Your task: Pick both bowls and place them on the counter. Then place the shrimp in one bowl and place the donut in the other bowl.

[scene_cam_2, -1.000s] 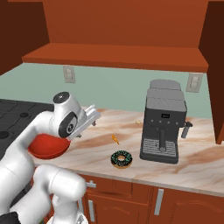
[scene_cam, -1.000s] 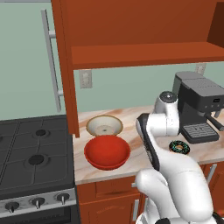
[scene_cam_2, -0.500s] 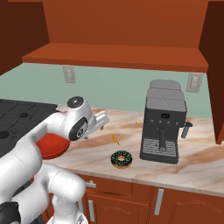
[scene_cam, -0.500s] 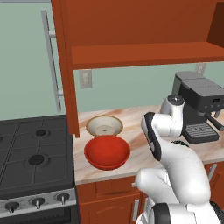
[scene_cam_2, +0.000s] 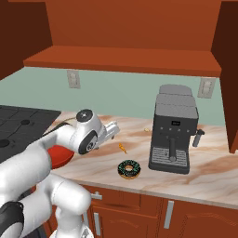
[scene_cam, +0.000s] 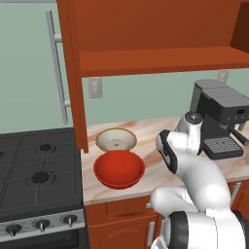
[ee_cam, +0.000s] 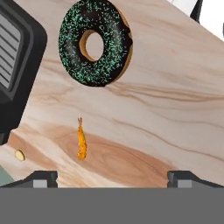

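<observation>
The cream-beige bowl (scene_cam: 115,140) and the red bowl (scene_cam: 118,168) stand side by side on the counter (scene_cam: 151,130), both with nothing in them, the red one nearer the front edge. My gripper (scene_cam_2: 113,129) hovers to their right, open. In the hand view my gripper (ee_cam: 113,178) has its fingertips (ee_cam: 41,178) spread wide above the counter (ee_cam: 175,109). The small orange shrimp (ee_cam: 81,143) lies just beyond them, left of the middle. Farther on lies the chocolate donut (ee_cam: 95,41). From the right base view the shrimp (scene_cam_2: 122,148) lies just past my hand and the donut (scene_cam_2: 128,169) nearer the front edge.
A dark coffee machine (scene_cam_2: 174,128) stands right of the donut, close to it. The black stove (scene_cam: 34,175) lies left of the bowls. A wooden shelf (scene_cam_2: 125,62) hangs above the counter. A tiny tan crumb (ee_cam: 19,155) rests by the machine's base.
The arm has swung to the right, away from the bowls and toward the shrimp and donut. The gripper has stayed open. The bowls, shrimp and donut have not moved.
</observation>
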